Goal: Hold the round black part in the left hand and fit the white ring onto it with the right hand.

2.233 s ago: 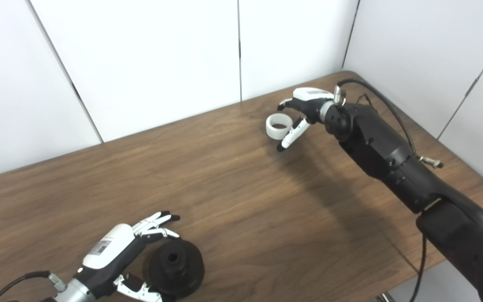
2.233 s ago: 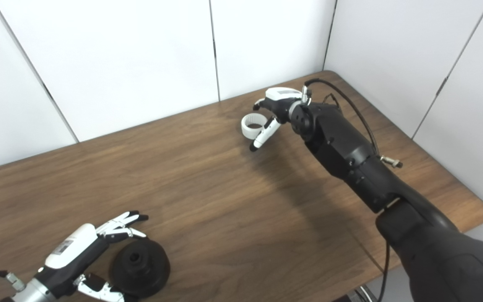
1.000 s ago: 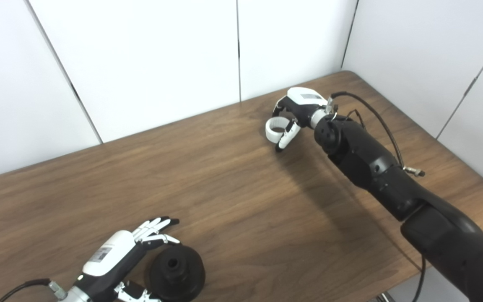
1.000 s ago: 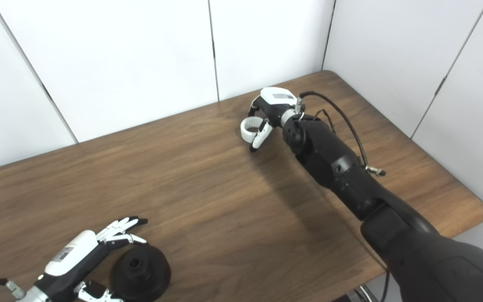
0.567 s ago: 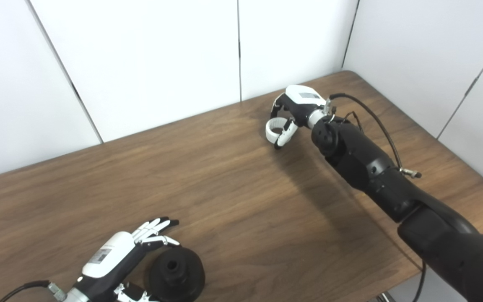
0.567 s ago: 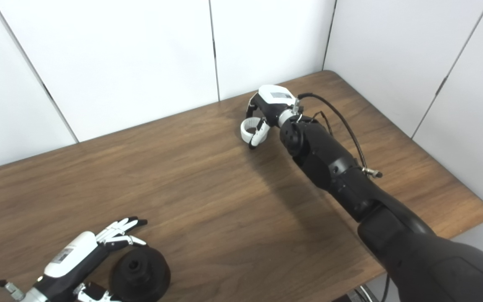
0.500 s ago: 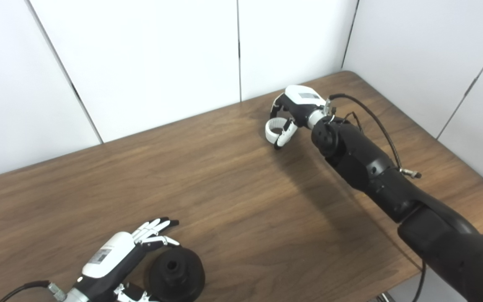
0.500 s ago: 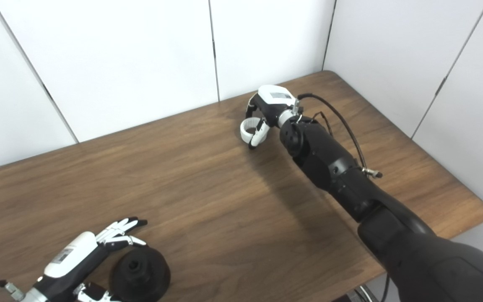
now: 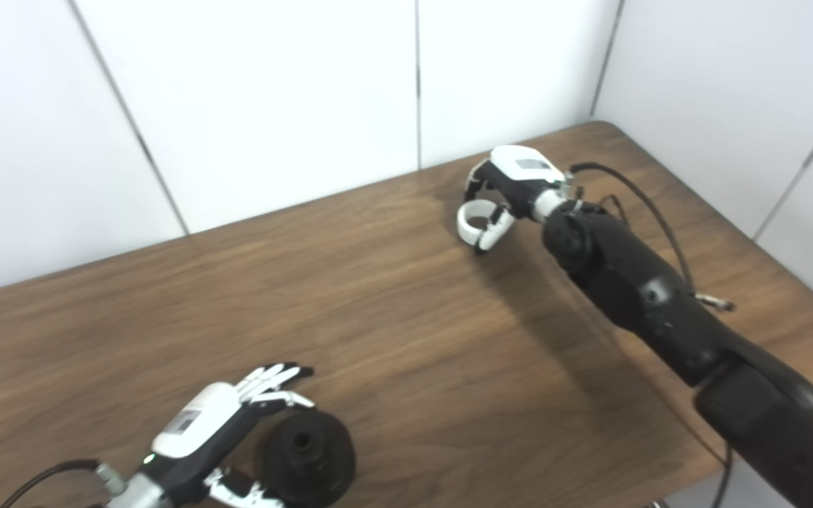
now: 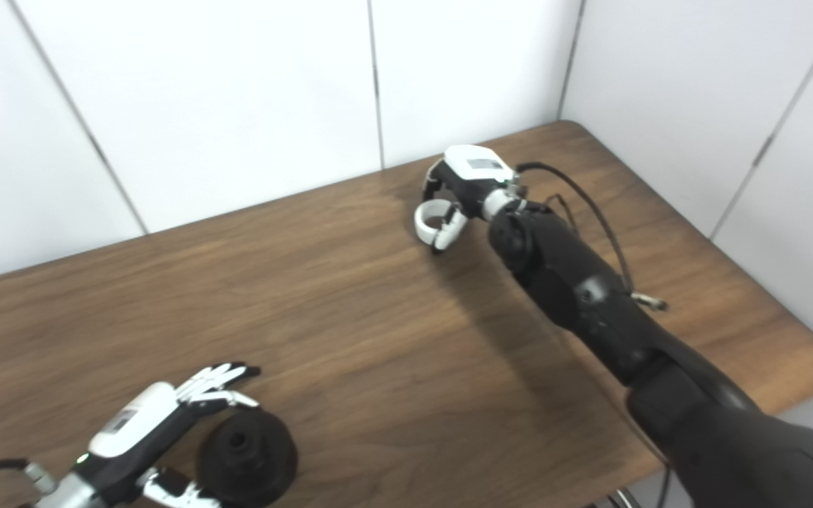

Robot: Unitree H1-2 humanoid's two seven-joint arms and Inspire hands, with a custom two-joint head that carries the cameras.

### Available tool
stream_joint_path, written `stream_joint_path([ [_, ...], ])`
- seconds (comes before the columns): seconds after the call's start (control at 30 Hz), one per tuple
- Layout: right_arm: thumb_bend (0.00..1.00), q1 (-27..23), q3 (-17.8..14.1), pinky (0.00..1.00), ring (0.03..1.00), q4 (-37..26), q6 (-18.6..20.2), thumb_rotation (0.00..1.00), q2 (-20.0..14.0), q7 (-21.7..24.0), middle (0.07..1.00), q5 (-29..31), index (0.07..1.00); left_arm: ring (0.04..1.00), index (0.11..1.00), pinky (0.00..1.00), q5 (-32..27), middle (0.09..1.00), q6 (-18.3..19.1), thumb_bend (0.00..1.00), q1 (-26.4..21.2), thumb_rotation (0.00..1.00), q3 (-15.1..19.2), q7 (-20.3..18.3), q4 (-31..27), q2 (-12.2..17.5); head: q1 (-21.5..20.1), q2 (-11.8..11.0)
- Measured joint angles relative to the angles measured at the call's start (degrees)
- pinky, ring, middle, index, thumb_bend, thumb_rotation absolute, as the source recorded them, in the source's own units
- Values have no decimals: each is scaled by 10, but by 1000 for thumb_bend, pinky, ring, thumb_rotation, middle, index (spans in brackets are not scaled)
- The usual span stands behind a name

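At one o'clock on the wooden table (image 9: 392, 331), near the far edge, the right hand (image 9: 509, 185) is curled around the white ring (image 9: 473, 220), fingers behind it and thumb in front; whether the ring is lifted clear of the surface cannot be told. At seven o'clock the round black part (image 9: 305, 457) sits flat on the table. The left hand (image 9: 212, 437) lies just beside it at its nine o'clock, fingers spread and released, holding nothing.
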Motion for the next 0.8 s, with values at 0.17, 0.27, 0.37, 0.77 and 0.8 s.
stream_joint_path([
  [0.17, 513, 3, -5, 672, 772, -40, -5, 135, -11, 14, 750, 10, 486, 987, 489, 877, 2, 956, 11, 522, 0, 71, -2, -1, -4, -3, 34, 13],
  [0.27, 514, 7, -8, 688, 768, -68, -8, 134, -20, 27, 742, 16, 486, 983, 488, 858, 3, 950, 14, 522, 0, 71, -3, -1, -5, -7, 49, 23],
  [0.37, 515, 15, -10, 670, 758, -92, -12, 134, -21, 32, 733, 20, 485, 992, 489, 902, 4, 954, 18, 522, -1, 73, -4, -1, -5, -11, 59, 30],
  [0.77, 516, 43, -17, 663, 743, -155, -37, 135, -21, 55, 730, 50, 485, 987, 488, 846, 16, 954, 32, 521, -11, 74, -11, 2, -5, -20, 129, 48],
  [0.8, 516, 44, -17, 656, 741, -159, -37, 134, -21, 59, 730, 51, 485, 990, 488, 851, 17, 954, 33, 522, -11, 74, -10, 2, -5, -21, 142, 50],
])
